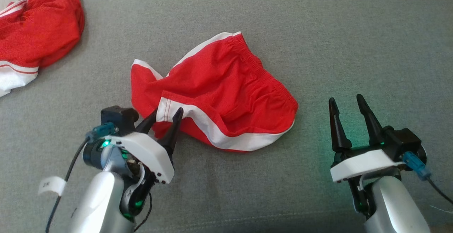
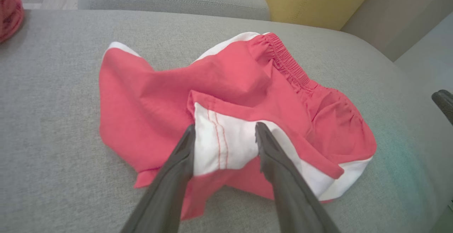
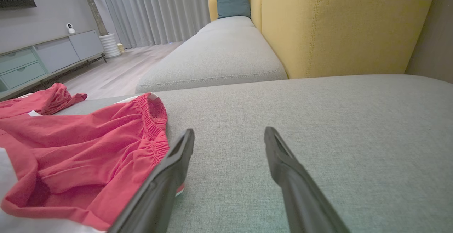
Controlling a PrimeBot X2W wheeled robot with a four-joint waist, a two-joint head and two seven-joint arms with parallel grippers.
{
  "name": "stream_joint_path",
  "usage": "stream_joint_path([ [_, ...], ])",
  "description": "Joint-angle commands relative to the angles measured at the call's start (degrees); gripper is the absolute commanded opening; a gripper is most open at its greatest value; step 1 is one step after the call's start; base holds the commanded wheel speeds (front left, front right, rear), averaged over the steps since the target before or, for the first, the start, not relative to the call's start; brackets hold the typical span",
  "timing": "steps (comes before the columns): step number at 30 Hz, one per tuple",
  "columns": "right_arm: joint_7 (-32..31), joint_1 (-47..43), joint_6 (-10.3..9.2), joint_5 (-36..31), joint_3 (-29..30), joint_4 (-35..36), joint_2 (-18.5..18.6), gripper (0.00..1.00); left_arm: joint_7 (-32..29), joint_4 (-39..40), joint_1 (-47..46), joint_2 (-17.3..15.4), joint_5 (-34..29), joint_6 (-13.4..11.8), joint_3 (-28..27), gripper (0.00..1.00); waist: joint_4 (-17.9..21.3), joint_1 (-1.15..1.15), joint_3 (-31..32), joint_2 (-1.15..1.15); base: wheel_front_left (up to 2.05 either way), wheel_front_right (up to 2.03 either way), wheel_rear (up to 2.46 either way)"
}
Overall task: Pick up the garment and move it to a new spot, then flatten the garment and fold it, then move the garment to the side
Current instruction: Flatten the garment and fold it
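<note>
The garment [image 1: 226,84] is a pair of red shorts with white trim, lying crumpled on the grey sofa seat [image 1: 336,31]. My left gripper [image 1: 167,109] is at its near left edge. In the left wrist view the garment [image 2: 247,84] has a folded white hem lying between the two fingers of the left gripper [image 2: 224,126], which stand apart on either side of it. My right gripper [image 1: 345,98] stands open over bare cushion, to the right of the shorts. The right wrist view has the garment [image 3: 88,144] to the left of the right gripper [image 3: 230,130].
A second red and white garment [image 1: 35,31] lies bunched at the seat's far left corner. A yellow backrest [image 3: 347,24] rises beyond the seat, and another grey cushion [image 3: 219,56] extends past it. Floor and a cabinet [image 3: 46,56] lie off the left.
</note>
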State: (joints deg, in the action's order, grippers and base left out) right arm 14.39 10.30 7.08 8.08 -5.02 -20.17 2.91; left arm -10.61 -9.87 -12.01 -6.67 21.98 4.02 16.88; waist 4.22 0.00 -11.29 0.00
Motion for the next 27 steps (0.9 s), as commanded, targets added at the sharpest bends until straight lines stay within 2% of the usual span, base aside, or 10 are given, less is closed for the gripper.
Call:
stream_joint_path([
  [1, 0.6, 2.3, 0.41, 0.3, -1.3, 1.5, 0.0, 1.00, -0.3, 2.7, -2.2, -1.1, -0.4, -0.1, -1.4, 0.79, 0.0, 0.00, 0.0, 0.00, 0.00, 0.00, 0.00],
  [4, 0.6, 2.4, 0.41, 0.4, -1.4, 1.4, 0.0, 1.00, -1.3, 4.6, -1.8, -1.7, -0.9, -0.4, -0.9, 0.61, 0.0, 0.00, -0.1, 0.00, 0.00, 0.00, 0.00],
  [13, 0.6, 2.7, 0.41, 0.7, -1.7, 0.9, 0.0, 1.00, -5.2, 8.7, -0.1, -3.3, -2.3, -1.6, 0.8, 0.47, 0.1, 0.00, -0.2, 0.00, 0.00, 0.00, 0.00],
  [15, 0.6, 2.8, 0.41, 0.8, -1.8, 0.8, 0.0, 1.00, -5.6, 9.0, 0.1, -3.5, -2.5, -1.9, 0.8, 0.33, 0.2, 0.00, -0.2, 0.00, 0.00, 0.00, 0.00],
  [16, 0.6, 2.8, 0.41, 0.9, -1.9, 0.8, 0.0, 1.00, -5.7, 9.1, 0.1, -3.6, -2.5, -2.0, 0.8, 0.21, 0.2, 0.00, -0.3, 0.00, 0.00, 0.00, 0.00],
  [17, 0.6, 2.8, 0.41, 0.9, -1.9, 0.8, 0.0, 1.00, -5.7, 9.1, 0.1, -3.6, -2.5, -2.0, 0.8, 0.21, 0.2, 0.00, -0.3, 0.00, 0.00, 0.00, 0.00],
  [18, 0.6, 2.8, 0.41, 0.9, -1.8, 0.8, 0.0, 1.00, -5.7, 9.3, 0.2, -3.7, -2.5, -2.2, 0.8, 0.08, 0.3, 0.00, -0.3, 0.00, 0.00, 0.00, 0.00],
  [19, 0.6, 2.8, 0.41, 0.8, -1.8, 0.8, 0.0, 1.00, -5.8, 9.4, 0.2, -3.8, -2.6, -2.3, 0.7, 0.00, 0.3, 0.00, -0.3, 0.00, 0.00, 0.00, 0.00],
  [27, 0.5, 2.6, 0.41, -0.8, -3.3, -1.6, 0.0, 1.00, -3.8, 12.3, 2.5, -4.2, -1.9, -4.5, -1.5, 0.00, -0.6, 0.00, -0.1, 0.00, 0.00, 0.00, 0.00],
])
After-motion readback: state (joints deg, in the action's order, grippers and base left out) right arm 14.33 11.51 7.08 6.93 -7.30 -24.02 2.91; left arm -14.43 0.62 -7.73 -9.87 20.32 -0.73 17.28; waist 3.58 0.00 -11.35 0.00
